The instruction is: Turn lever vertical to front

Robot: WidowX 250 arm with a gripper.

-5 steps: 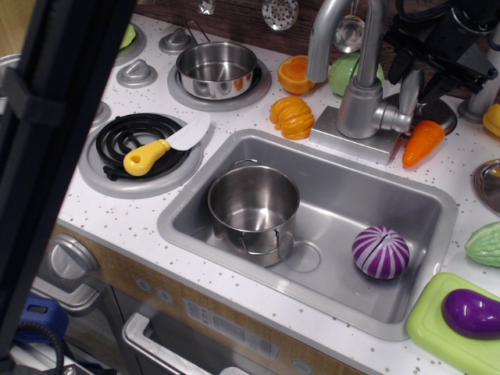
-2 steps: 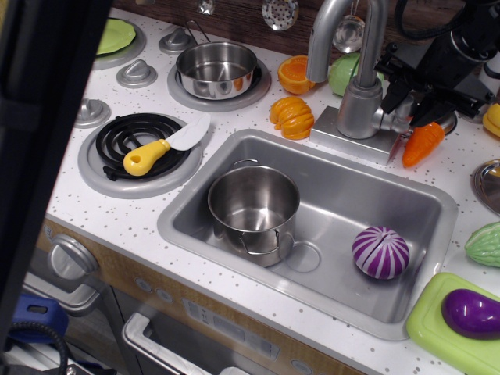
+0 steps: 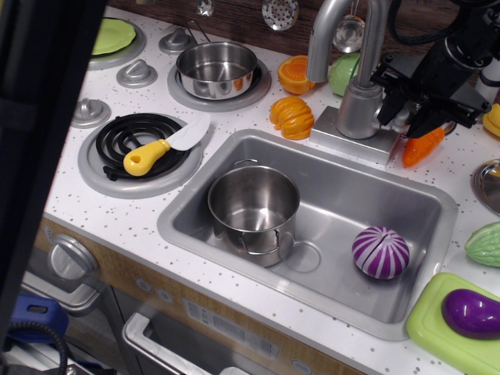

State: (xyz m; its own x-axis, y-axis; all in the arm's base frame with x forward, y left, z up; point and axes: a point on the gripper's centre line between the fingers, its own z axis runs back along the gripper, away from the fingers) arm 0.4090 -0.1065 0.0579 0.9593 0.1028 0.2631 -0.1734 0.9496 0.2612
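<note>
The lever projects from the right side of the faucet body, at the back edge of the sink. Only a small silver portion of it is visible; the black gripper covers the rest. The gripper sits directly against the lever, immediately right of the faucet body. Whether its fingers are clamped on the lever or merely beside it cannot be determined, and their opening is not visible.

The curved spout rises from the faucet body and arches toward the left. The faucet stands on a rectangular silver base plate.

Right of the faucet, an orange toy carrot lies on the counter, partly below the gripper. Left of the faucet are two orange fruit pieces, and a green round item sits behind the faucet.

Inside the sink, a steel pot stands at the left end, and a purple-and-white striped toy vegetable lies at the right end.

Left of the sink, a yellow-handled toy knife rests on a black coil burner. A second steel pot stands on the rear burner.

A purple toy eggplant lies on a green board at the sink's right front corner.
</note>
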